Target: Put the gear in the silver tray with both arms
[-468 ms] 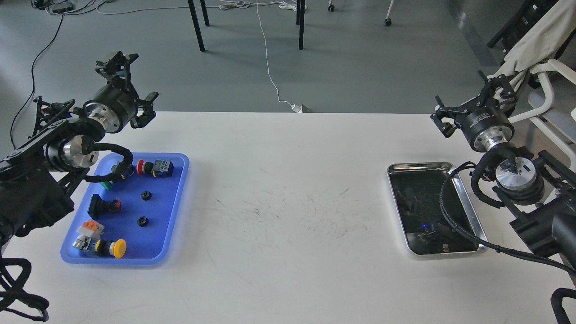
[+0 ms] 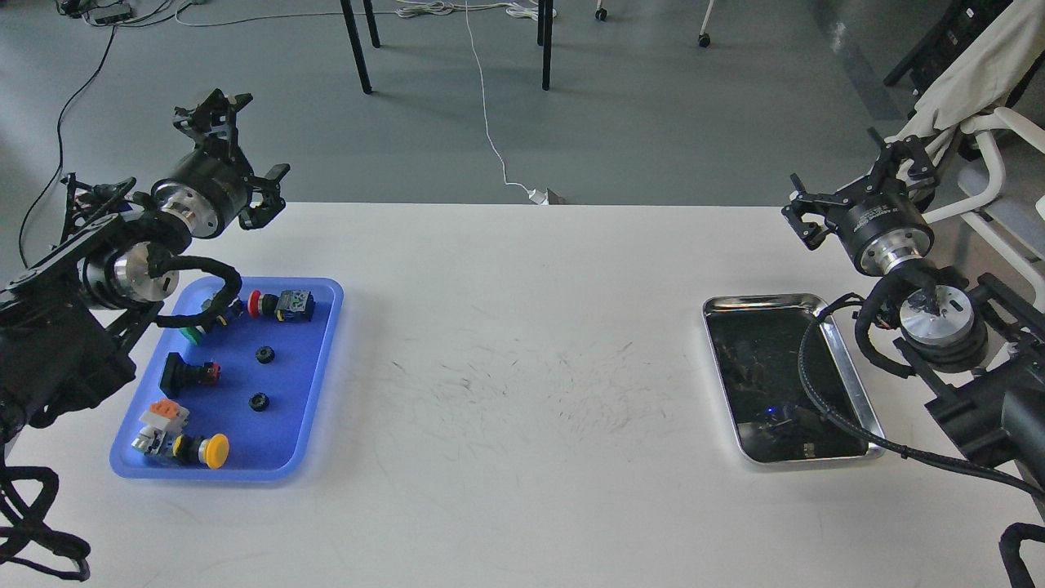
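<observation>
Two small black toothed plastic gears (image 2: 264, 354) lie in the blue plastic tray (image 2: 322, 367) at the desk's left, well apart from the empty shiny silver metal tray (image 2: 853, 384) on the right. They look light, stiff and low, so pinch one across its rim. The left hand (image 2: 233, 151) and right hand (image 2: 857, 192) both hang spread apart, grasping nothing.

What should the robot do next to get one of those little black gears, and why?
Probably bring the left gripper down over the blue tray toward a small black gear. Both gears sit in that tray, on the left arm's side, while the silver tray on the right holds nothing. Both grippers are raised and hold nothing, so a pick must come first.
</observation>
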You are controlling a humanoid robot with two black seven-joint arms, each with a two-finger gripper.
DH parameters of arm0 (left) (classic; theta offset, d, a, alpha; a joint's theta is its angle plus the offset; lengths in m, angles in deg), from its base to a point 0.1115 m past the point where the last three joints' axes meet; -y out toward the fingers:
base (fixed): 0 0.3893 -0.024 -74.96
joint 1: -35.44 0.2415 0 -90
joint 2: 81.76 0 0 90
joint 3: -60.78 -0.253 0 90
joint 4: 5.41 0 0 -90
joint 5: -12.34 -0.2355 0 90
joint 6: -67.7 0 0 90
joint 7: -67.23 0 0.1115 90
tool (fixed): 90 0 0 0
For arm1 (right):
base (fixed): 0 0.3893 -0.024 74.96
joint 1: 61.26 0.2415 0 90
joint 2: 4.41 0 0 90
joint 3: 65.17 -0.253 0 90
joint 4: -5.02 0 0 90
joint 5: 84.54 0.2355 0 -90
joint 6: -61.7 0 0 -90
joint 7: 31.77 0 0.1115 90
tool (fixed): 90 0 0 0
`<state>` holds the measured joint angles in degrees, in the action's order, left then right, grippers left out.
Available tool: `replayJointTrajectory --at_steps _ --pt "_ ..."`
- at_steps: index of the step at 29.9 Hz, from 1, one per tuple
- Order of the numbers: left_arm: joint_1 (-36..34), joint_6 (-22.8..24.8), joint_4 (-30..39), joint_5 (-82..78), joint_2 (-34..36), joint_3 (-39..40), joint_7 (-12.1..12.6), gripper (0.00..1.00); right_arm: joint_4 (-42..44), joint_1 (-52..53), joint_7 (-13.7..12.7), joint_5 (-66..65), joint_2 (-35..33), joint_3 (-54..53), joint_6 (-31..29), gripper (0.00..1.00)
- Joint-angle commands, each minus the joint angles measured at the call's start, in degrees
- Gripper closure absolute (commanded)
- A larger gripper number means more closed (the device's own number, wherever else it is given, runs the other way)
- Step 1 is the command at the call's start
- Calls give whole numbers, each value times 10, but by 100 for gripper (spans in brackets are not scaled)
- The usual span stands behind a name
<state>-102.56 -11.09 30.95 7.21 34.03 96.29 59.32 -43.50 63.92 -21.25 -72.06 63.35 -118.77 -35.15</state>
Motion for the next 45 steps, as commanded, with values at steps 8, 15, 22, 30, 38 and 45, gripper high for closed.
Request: replayJointTrajectory --at_steps 8,15,22,30,38,45 --pt "3 0 -1 -2 -2 -4 3 1 0 0 -1 0 1 0 0 1" --pt "6 0 -1 -6 -1 -4 3 1 0 0 0 0 1 -1 0 1" --pt "6 0 -1 -8 0 -4 5 1 0 -2 0 0 0 -1 0 1" --pt "11 1 0 -8 0 -4 5 1 0 -4 0 0 0 -1 0 1" --pt "20 9 0 -8 4 -4 5 1 0 -4 -1 0 1 0 0 1" --pt "21 7 3 -8 8 -9 6 1 0 -4 0 0 0 0 0 1"
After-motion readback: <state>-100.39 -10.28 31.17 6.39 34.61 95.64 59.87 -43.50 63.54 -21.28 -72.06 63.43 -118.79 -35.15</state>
